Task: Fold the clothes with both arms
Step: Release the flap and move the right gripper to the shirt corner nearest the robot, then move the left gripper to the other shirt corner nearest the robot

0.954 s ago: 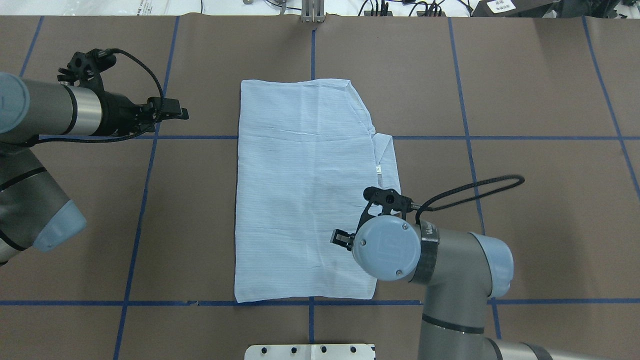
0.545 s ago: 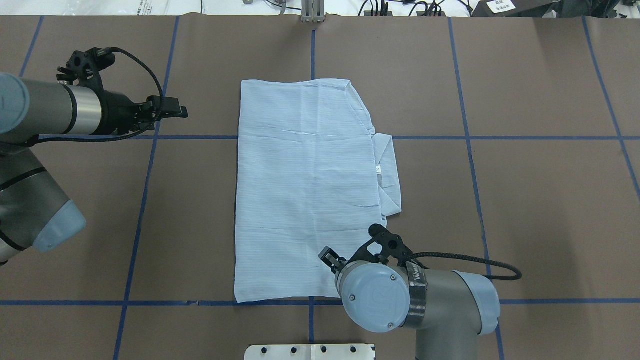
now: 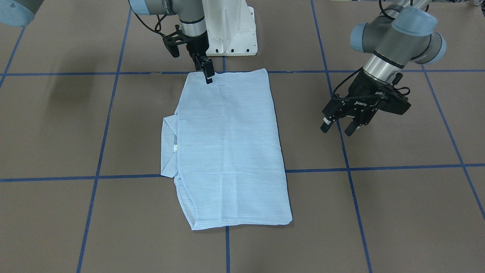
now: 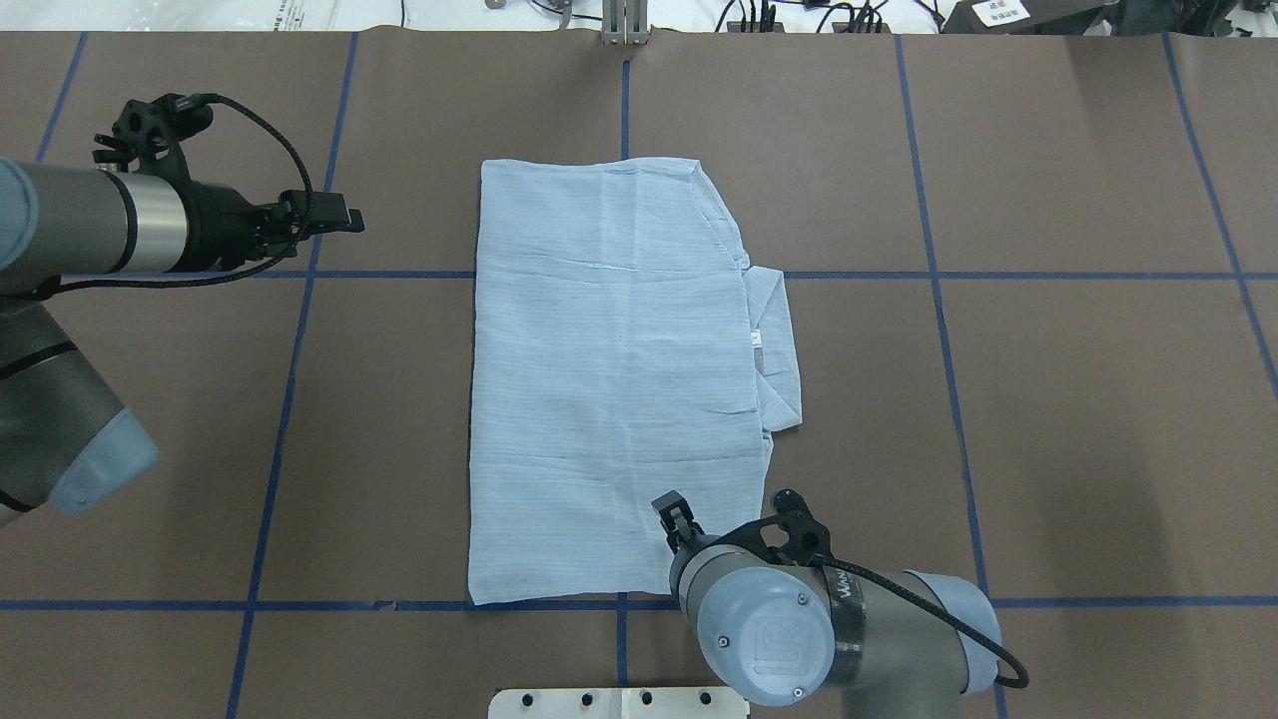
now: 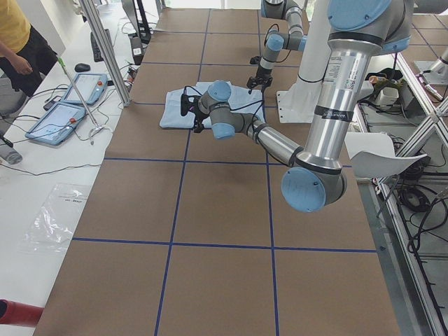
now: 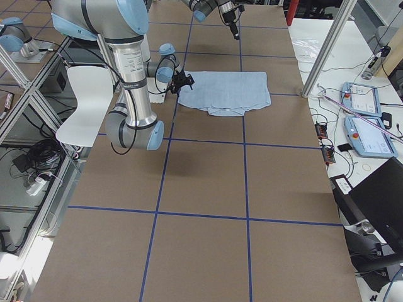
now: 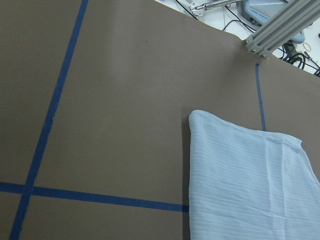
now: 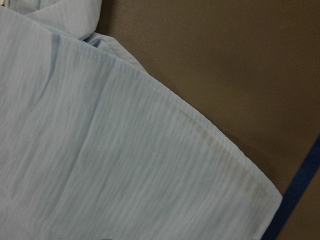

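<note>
Two grippers matter here, and we take the nearer one first. The right gripper hangs over the near right part of the shirt, just inside the hem closest to the robot's base and not far from that hem's right corner. Its fingers are parted, not pressed together. Its wrist camera shows only striped cloth and a corner, with no fingertips, and we see no cloth lifted. Going outward, the shirt lies flat on the brown table, folded to a long rectangle whose long axis runs straight away from the robot. Its near hem sits just beside a blue tape line. About halfway along, the collar with its small white label sticks out from the right long edge. Farther still, the left gripper hovers well off the shirt's left long edge, level with the far half, its fingers spread and holding nothing. We judge the next fold will carry one short end onto the other, so the right arm is better placed for the near hem. The left arm must cross bare table toward the cloth before it can help.
</note>
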